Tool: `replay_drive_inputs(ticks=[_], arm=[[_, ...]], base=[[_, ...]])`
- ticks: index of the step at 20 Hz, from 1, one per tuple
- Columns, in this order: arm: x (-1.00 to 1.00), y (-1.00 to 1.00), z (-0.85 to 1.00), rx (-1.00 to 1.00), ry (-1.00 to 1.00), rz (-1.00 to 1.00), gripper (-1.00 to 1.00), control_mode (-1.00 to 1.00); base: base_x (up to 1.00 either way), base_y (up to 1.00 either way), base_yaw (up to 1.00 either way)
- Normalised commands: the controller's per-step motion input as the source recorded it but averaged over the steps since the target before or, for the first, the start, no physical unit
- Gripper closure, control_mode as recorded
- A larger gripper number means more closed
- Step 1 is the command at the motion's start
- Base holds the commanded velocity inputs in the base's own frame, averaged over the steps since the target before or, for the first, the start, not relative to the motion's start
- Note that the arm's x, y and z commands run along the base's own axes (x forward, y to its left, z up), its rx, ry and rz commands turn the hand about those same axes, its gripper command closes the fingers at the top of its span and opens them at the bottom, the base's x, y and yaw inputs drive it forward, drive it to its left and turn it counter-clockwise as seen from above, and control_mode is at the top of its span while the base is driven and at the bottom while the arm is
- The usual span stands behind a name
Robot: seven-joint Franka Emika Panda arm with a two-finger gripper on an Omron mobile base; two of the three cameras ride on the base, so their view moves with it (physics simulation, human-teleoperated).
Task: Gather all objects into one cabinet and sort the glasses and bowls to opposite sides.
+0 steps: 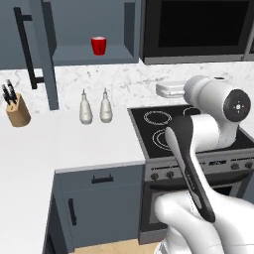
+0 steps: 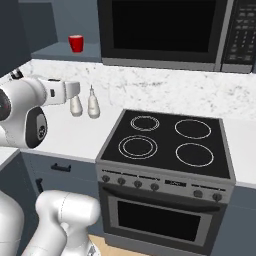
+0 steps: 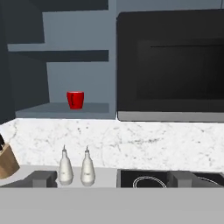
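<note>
Cabinet was cut off at the top in both base views; its open door hid the left part of the interior in left base view. Hand view showed an upper shelf too, w/ nothing visible on it, though its left end sat in dark shadow and was hard to read. On the lower shelf stood the red mug, upright, alone, around the middle of the shelf. Handle wasn't clear at this res.

Gripper seen from hand view: two dark finger tips low in the pic, far apart w/ nothing between them — jaws wide apart, holding nothing. It pointed at the backsplash, well short of the mug.

On the counter below: two white bottles just beside each other, knife block further left, partly cropped in hand view. Stove to the right, microwave above it. A pale flat item behind the arm, partly hidden, couldn't ID.
</note>
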Motion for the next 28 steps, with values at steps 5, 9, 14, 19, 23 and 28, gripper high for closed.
replay_drive_inputs(ticks=[5, 9, 14, 19, 23, 28], arm=[[0.0, 0.0, 0.0, 0.0, 0.0, 0.0, -1.0, 1.0], [0.0, 0.0, 0.0, 0.0, 0.0, 0.0, -1.0, 1.0], [0.0, 0.0, 0.0, 0.0, 0.0, 0.0, -1.0, 1.0], [0.0, 0.0, 0.0, 0.0, 0.0, 0.0, -1.0, 1.0], [0.0, 0.0, 0.0, 0.0, 0.0, 0.0, -1.0, 1.0], [0.0, 0.0, 0.0, 0.0, 0.0, 0.0, -1.0, 1.0]], base=[[0.46, 0.06, -0.06], [0.58, 0.24, -0.07], [0.15, 0.1, 0.0], [0.4, 0.44, 0.0], [0.22, 0.29, 0.0], [0.1, 0.0, 0.0]])
